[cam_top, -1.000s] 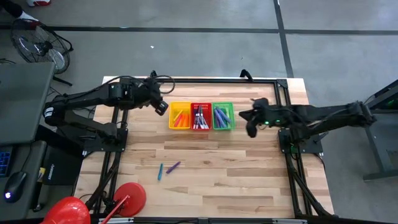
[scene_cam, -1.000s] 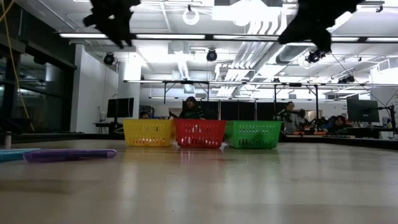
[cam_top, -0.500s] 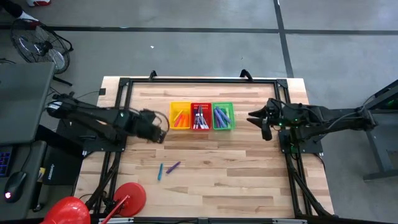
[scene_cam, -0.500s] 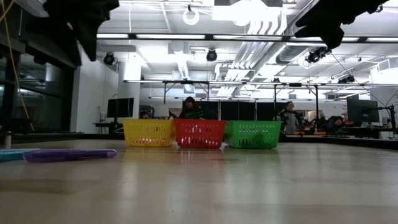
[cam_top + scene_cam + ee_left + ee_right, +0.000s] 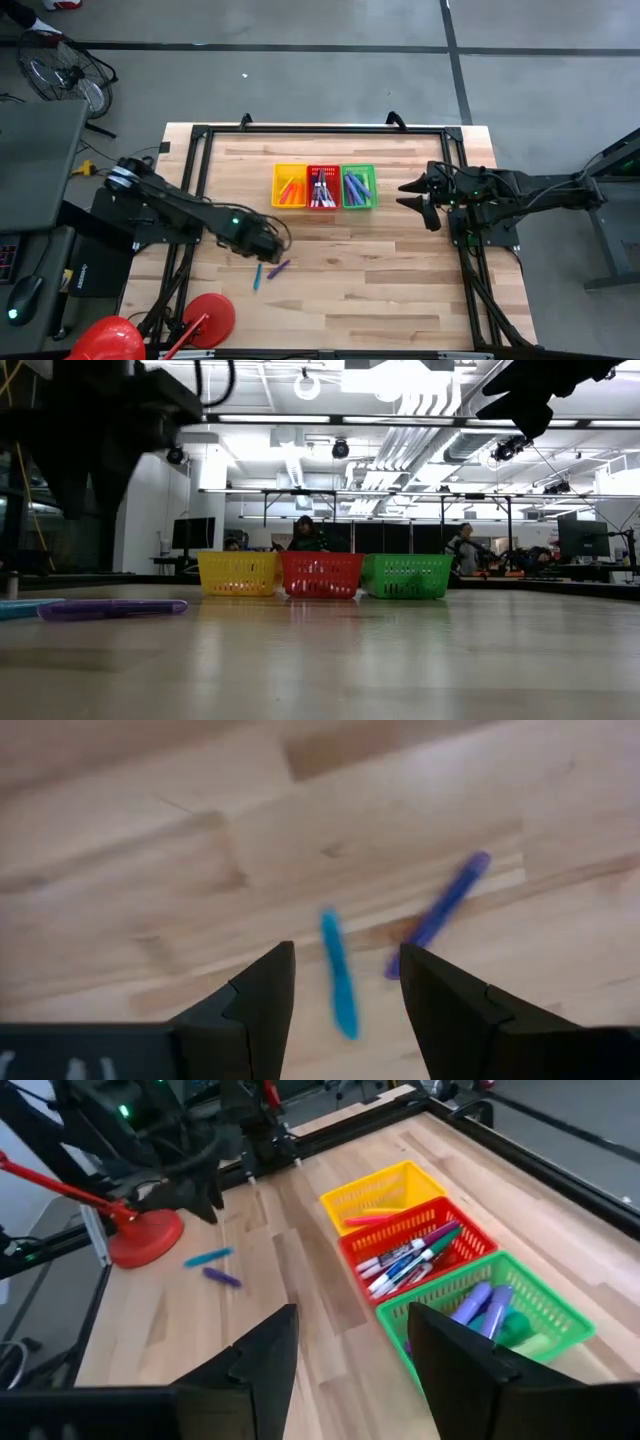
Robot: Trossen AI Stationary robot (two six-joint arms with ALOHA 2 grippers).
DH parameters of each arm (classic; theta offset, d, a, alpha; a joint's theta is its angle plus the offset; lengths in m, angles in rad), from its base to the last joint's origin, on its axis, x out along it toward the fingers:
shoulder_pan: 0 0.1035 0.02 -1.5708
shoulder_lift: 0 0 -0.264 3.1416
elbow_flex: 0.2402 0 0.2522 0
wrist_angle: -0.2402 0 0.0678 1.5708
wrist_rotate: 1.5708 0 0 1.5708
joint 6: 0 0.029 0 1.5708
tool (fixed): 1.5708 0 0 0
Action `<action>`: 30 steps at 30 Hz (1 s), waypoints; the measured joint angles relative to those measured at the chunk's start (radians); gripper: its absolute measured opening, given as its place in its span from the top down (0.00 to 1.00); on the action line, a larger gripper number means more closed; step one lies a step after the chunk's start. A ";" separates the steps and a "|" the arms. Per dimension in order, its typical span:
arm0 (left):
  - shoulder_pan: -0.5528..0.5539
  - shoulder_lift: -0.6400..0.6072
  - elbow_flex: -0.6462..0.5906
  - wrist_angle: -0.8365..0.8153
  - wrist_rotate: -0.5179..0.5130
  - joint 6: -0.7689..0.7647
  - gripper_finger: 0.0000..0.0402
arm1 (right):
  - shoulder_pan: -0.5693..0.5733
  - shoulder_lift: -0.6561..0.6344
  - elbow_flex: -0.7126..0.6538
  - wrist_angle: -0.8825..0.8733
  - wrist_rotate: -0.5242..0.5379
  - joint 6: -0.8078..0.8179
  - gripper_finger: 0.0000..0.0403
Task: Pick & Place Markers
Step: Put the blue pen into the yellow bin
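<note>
High view: red stand [image 5: 208,318] near blue marker [image 5: 257,276], purple marker [image 5: 279,268].

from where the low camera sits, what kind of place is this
Probably a robotics lab or workshop in a large open hall: a pale wooden plank table inside a black metal frame, bare white ceiling ducts overhead, and people at monitor-covered workbenches behind.

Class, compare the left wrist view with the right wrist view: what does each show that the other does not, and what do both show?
Left wrist only: a close view from above of the two loose markers.

Right wrist only: the open right gripper, the yellow basket, red basket and green basket holding markers, and a red stand.

Both: the left gripper above the blue marker and purple marker lying on the table.
</note>
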 joint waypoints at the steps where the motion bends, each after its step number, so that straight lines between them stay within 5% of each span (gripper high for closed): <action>1: 0.000 0.023 0.000 0.029 0.015 -0.004 0.57 | 0.000 0.000 0.000 0.001 -0.005 0.001 0.56; 12: -0.112 0.146 0.002 0.082 0.017 -0.201 0.57 | 0.000 0.000 0.000 -0.002 -0.049 0.010 0.56; 30: -0.122 0.231 0.002 0.120 0.032 -0.202 0.57 | 0.000 0.001 0.000 -0.007 -0.085 0.037 0.56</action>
